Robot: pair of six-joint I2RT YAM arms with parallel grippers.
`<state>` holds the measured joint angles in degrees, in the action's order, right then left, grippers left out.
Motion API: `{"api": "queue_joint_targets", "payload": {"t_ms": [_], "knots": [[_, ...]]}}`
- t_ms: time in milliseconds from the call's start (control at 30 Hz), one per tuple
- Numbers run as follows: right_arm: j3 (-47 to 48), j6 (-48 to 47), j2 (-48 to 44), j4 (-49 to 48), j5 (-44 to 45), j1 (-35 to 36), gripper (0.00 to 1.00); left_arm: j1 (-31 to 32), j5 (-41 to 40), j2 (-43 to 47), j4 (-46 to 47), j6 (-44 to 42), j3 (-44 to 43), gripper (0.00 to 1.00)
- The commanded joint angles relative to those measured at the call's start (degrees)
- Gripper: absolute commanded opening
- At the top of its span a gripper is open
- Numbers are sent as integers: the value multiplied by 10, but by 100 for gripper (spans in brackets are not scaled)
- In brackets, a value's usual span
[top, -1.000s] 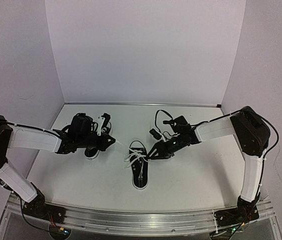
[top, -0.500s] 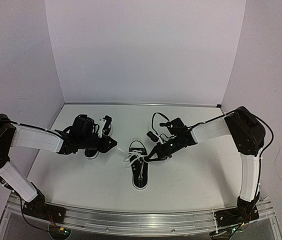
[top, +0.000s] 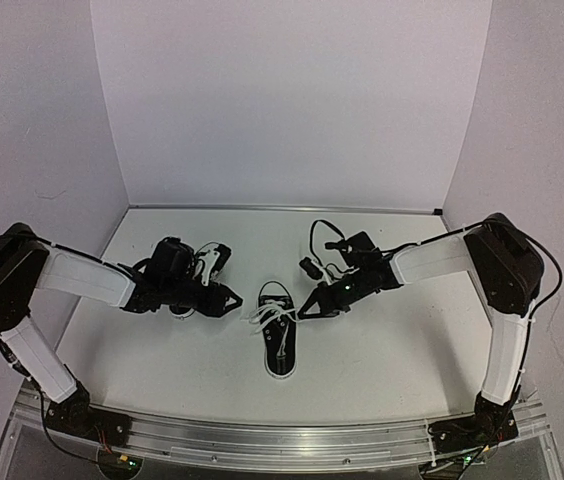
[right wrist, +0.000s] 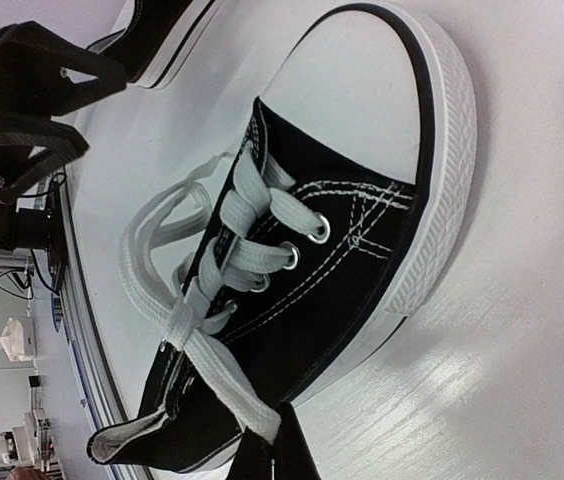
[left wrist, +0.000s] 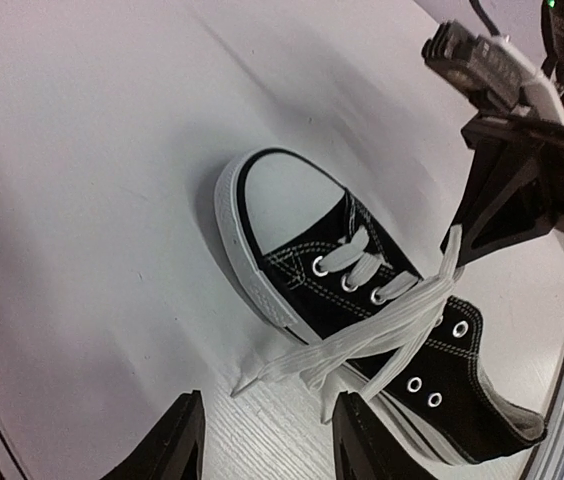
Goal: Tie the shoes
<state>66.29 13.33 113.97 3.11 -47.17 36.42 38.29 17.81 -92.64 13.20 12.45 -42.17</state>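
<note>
On a white table, two robot arms close in on a centre sneaker, black canvas with a white sole and toe cap, which lies flat with its toe pointing away from the arm bases. The left arm reaches in from the sneaker's left, and the right arm from its right. A second sneaker sits left of and beyond the centre sneaker, partly hidden behind the left arm's wrist.

The left gripper hovers low just left of the centre sneaker with its fingers spread wide and nothing between them. The right gripper is at the sneaker's right side, beside the eyelets, its fingertips pressed together on a white lace and lifting that strand taut off the shoe. The lace's other loose end trails off the sneaker's left side onto the table, its tip lying just ahead of the left gripper.
</note>
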Motion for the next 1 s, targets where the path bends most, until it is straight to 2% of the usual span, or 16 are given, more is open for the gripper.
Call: {"api": "queue_joint_targets", "payload": {"t_ms": [0, 300, 667, 700, 833, 967], "knots": [[-1, 0, -12, 4, 21, 3, 0, 17, 37, -55, 23, -46, -15, 47], [-4, -2, -12, 12, 30, 3, 0, 36, 39, -134, 55, -44, -55, 50], [-6, -6, -12, 16, 33, 1, 0, 35, 39, -162, 160, 4, -39, 44], [-7, -6, -12, 16, 33, 0, 0, 35, 43, -164, 164, 3, -39, 40], [-11, -6, -15, 17, 34, -2, 0, 36, 47, -157, 186, 4, -26, 13], [-14, -6, -19, 19, 37, -5, 0, 35, 47, -141, 203, 5, -8, 0]]}}
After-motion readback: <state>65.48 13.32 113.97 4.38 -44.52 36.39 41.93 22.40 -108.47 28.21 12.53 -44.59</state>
